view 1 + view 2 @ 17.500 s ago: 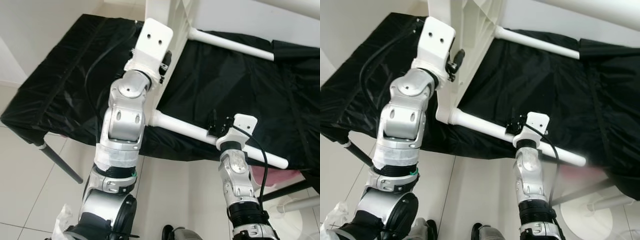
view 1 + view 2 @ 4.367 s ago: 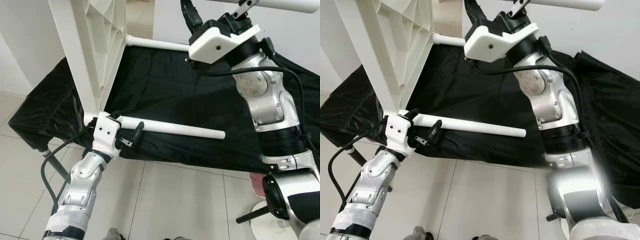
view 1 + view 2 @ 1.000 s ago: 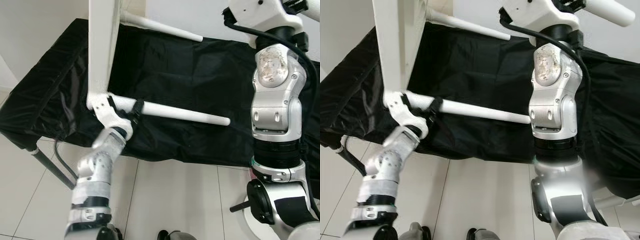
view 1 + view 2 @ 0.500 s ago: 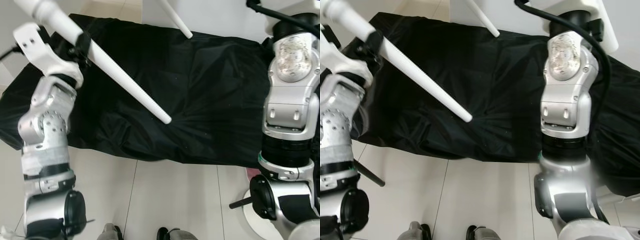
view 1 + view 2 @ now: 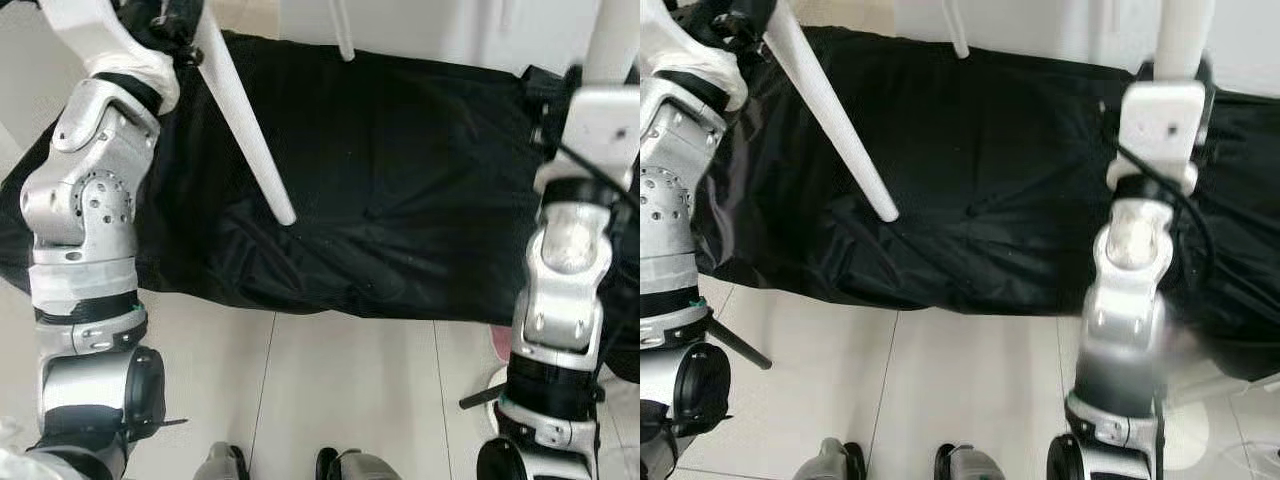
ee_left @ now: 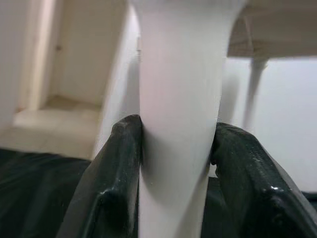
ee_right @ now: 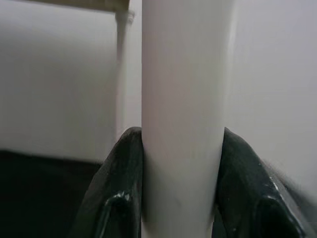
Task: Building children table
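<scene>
The white children's table is held above the black cloth (image 5: 400,200), its legs pointing down. My left gripper (image 5: 185,20) is raised at the upper left and shut on one white leg (image 5: 245,120), whose tip slants down to just above the cloth. In the left wrist view both black fingers (image 6: 119,173) press this leg (image 6: 178,99). At the right, my right gripper (image 5: 1175,72) is shut on a second, upright leg (image 5: 1185,35); its fingers (image 7: 119,188) clamp the leg (image 7: 181,99). A third leg (image 5: 342,30) hangs at the back.
The black cloth covers a low stand with a dark metal leg (image 5: 735,345) at the left. Pale floor tiles (image 5: 350,390) lie in front, with my feet (image 5: 340,465) at the bottom edge. A white round base (image 5: 1240,440) and a pink object (image 5: 497,345) sit at the lower right.
The table has swung from lying sideways to legs-down. My left arm rose with its leg, which now points steeply downward. My right gripper came up into view, still on its leg.
</scene>
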Tool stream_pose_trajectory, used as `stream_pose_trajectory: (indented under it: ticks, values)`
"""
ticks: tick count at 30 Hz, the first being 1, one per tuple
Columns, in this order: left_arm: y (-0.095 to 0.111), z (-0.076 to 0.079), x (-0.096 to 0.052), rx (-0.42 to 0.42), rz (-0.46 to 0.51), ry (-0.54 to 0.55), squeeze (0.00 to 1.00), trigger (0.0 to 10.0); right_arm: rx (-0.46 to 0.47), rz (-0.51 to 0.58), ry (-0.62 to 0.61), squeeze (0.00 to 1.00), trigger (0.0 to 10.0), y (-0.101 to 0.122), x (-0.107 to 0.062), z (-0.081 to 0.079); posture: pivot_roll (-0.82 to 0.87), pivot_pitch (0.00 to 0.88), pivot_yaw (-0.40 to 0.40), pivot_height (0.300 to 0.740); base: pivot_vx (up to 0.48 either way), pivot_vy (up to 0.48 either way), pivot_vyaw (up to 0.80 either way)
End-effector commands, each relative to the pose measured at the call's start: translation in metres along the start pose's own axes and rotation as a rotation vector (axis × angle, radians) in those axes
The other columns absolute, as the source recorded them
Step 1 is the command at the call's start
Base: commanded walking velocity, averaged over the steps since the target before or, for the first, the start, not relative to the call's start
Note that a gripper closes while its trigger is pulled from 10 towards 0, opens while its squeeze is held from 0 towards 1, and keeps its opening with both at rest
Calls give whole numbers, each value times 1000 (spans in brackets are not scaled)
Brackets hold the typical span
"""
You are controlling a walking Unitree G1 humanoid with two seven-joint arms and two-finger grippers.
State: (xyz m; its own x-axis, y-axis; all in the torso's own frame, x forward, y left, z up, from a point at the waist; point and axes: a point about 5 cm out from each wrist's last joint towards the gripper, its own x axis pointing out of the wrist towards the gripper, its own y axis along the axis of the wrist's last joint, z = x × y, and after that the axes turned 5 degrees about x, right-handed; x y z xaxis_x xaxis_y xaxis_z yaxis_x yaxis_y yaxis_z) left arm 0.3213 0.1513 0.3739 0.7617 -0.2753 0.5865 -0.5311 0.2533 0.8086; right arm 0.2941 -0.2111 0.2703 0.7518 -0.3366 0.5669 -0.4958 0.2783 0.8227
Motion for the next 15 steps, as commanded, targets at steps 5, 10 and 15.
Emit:
stream_pose_trajectory:
  ticks: [5, 10, 15]
  values:
    - [5, -2, -4, -15, 19, 9, 0, 0, 149, -284, 42, 0, 0, -65, -25, -4, -7, 202, -26, 740, 0, 0, 0]
    - [0, 3, -4, 10, -16, -25, 0, 0, 205, -302, 73, 0, 0, -70, -26, -12, -3, 200, -25, 740, 0, 0, 0]
    - [-8, 5, -7, -6, -51, -49, 1000, 10000, 269, -299, 134, 820, 10000, -72, -28, -21, -1, 198, -21, 740, 0, 0, 0]
